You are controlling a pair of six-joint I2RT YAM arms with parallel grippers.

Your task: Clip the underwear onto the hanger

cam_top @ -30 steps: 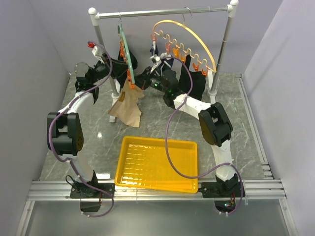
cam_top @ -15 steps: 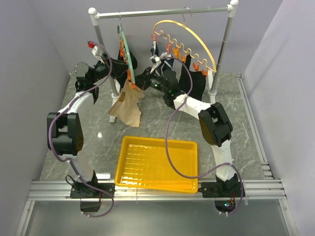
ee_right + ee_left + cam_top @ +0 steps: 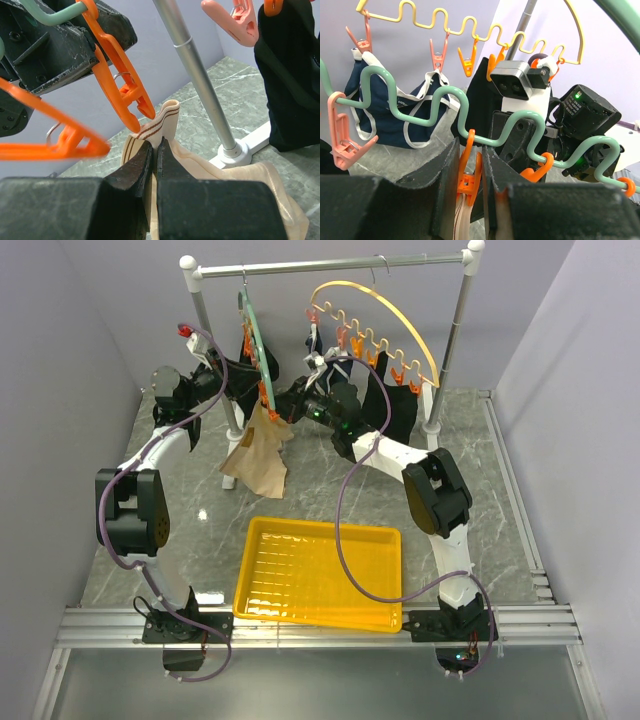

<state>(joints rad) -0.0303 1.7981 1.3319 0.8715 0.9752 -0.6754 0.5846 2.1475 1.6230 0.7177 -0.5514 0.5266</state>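
Observation:
The green hanger [image 3: 256, 340] hangs from the rail, its wavy wire [image 3: 445, 95] crossing the left wrist view. My left gripper [image 3: 470, 150] is shut on an orange clip [image 3: 470, 170] hooked to that wire, one finger pressing each side of it. Right below the clip rises the striped waistband of the beige underwear [image 3: 461, 215]. My right gripper [image 3: 155, 145] is shut on that waistband and holds its folded edge up beside the parted tips of the orange clip [image 3: 122, 82]. The rest of the underwear [image 3: 258, 458] droops onto the table.
A yellow hanger [image 3: 385, 305] with orange clips and black garments [image 3: 390, 405] hangs to the right. A navy brief [image 3: 395, 115] hangs behind the green wire. The rack's pole [image 3: 195, 65] and foot stand close by. A yellow tray [image 3: 320, 570] lies near the front.

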